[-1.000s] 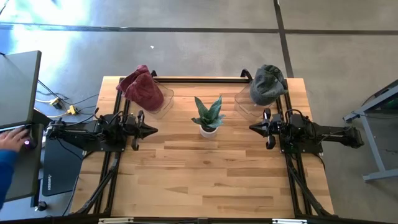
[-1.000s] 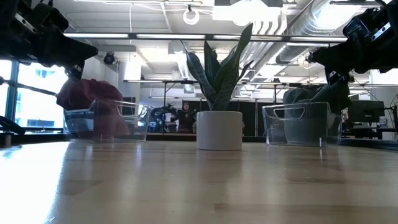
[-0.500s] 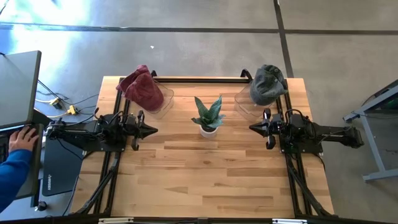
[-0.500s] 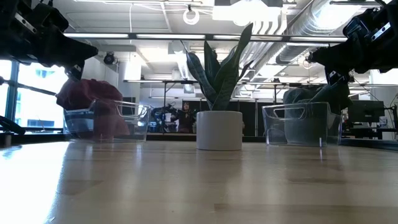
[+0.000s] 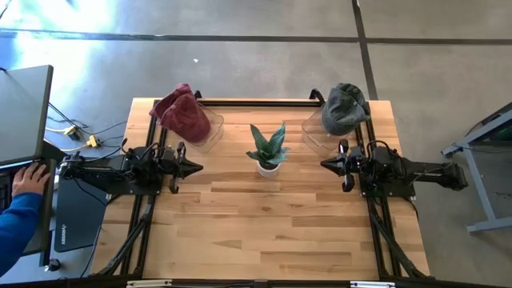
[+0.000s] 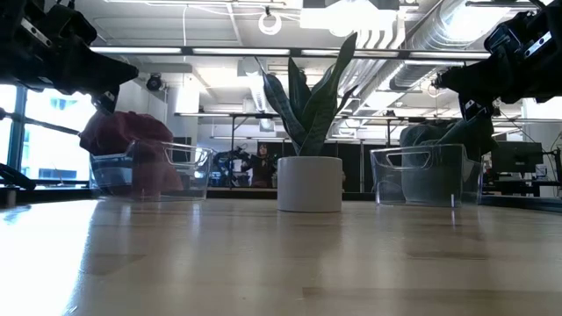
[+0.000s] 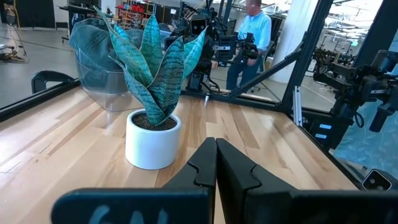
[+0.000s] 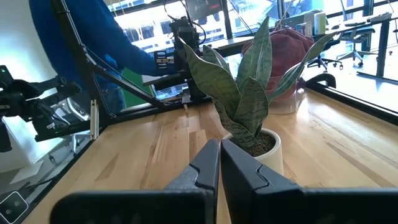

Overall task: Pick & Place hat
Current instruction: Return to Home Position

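While from above a red cap fills the left bin [image 5: 212, 132] and a dark cap [image 5: 344, 108] the right bin [image 5: 310, 130], the low view shows both overtopping rims, liable to spill if jolted, and wrist views show left tool [image 7: 216, 144] and right tool [image 8: 220, 143] clenched empty.

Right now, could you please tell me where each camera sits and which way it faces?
High view: overhead, straight down on the table; left arm and right arm show.
Low view: table-top height, level across to the plant; arms at the upper corners.
Left wrist view: on left arm, facing plant and dark cap; own shut jaws show.
Right wrist view: on right arm, facing plant and red cap; own shut jaws show.
Both wrist views share the plant.
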